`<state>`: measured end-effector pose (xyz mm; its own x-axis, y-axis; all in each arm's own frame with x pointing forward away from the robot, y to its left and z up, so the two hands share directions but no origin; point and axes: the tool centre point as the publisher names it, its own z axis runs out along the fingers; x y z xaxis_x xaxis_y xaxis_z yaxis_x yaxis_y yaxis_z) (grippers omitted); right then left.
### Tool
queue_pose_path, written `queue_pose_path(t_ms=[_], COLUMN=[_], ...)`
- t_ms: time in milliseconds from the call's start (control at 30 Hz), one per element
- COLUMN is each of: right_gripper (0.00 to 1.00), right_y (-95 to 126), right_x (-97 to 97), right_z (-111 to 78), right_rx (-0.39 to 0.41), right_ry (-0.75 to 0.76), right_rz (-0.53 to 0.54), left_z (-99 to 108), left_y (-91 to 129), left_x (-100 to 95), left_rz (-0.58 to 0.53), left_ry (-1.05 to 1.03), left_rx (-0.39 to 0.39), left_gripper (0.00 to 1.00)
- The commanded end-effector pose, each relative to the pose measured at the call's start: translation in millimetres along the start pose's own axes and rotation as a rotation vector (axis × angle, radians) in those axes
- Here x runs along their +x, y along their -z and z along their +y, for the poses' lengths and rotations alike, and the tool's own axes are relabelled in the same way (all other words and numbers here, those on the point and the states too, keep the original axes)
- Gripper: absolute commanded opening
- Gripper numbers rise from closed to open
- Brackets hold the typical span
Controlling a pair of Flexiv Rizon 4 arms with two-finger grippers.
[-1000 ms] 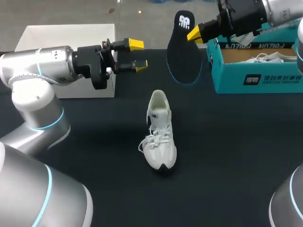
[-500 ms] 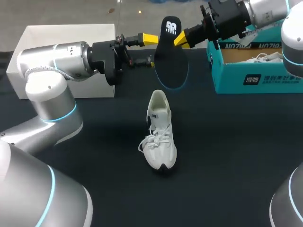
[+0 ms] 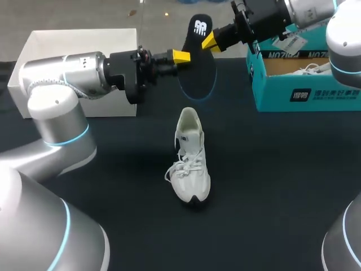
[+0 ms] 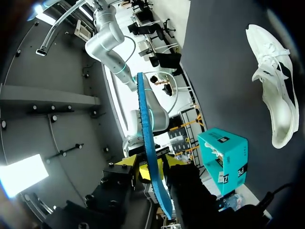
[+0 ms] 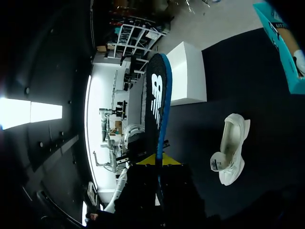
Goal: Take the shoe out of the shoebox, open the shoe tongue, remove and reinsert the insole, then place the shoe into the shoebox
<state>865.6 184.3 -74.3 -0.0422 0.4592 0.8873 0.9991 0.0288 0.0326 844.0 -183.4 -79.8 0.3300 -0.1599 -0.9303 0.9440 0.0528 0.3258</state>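
Note:
A black insole (image 3: 198,68) with a blue rim hangs in the air behind the white shoe (image 3: 190,164), which lies on the dark table with its toe toward me. My right gripper (image 3: 211,42) is shut on the insole's heel end, and the right wrist view shows the insole (image 5: 155,95) rising from between its yellow tips (image 5: 159,160). My left gripper (image 3: 181,56) meets the insole's left edge. In the left wrist view the insole (image 4: 145,124) stands edge-on between that gripper's fingers (image 4: 152,167), which press it from both sides. The teal shoebox (image 3: 304,93) stands open at the back right.
A white box (image 3: 73,45) stands at the back left, behind my left arm. Another white shoe (image 3: 313,69) lies inside the teal shoebox. The shoe on the table (image 4: 276,90) has bare dark tabletop all around it.
My left gripper moved right up to the insole and its fingers closed in on the edge. My right gripper carried the insole a little left and toward the back.

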Motion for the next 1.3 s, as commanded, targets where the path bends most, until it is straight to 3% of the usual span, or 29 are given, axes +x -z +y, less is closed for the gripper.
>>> queue_pose_path(t_ms=[33,100,133,367,400,433,833,967,1300], right_gripper=[0.0,0.0,0.0,0.0,0.26,1.0,1.0,1.0,1.0], right_y=[-6.9,-8.2,-8.5,-5.8,-4.0,-0.9,50.3,62.4,64.3], right_x=[0.8,0.3,-0.1,-2.0,-0.7,1.2,19.7,21.5,-2.7], right_z=[-1.9,-4.5,-5.7,-10.9,-11.0,-10.7,-29.0,-38.8,-63.2], right_rx=[-0.001,-0.001,-0.001,-0.034,-0.051,-0.065,-0.146,-0.175,-0.158], right_ry=[-0.005,-0.006,-0.009,-0.018,-0.014,-0.007,0.061,0.204,0.314], right_rz=[-0.001,0.0,0.0,0.031,0.038,0.047,0.156,0.189,0.212], left_z=[2.1,3.2,3.8,4.2,4.3,4.5,8.9,29.6,19.1], left_y=[-2.0,-2.4,-2.7,-2.5,-2.2,-1.6,14.6,21.4,22.3], left_x=[0.7,0.5,0.4,0.6,0.7,0.7,-2.7,9.5,7.5], left_rz=[0.007,0.016,0.017,0.014,0.014,0.015,0.027,-0.008,-0.052], left_ry=[-0.01,-0.016,-0.018,-0.009,-0.008,-0.006,0.01,0.034,0.102], left_rx=[-0.003,-0.01,-0.011,-0.008,-0.009,-0.011,-0.061,-0.073,-0.075], left_gripper=[0.22,0.13,0.0,0.0,0.0,0.0,0.0,0.0,0.0])
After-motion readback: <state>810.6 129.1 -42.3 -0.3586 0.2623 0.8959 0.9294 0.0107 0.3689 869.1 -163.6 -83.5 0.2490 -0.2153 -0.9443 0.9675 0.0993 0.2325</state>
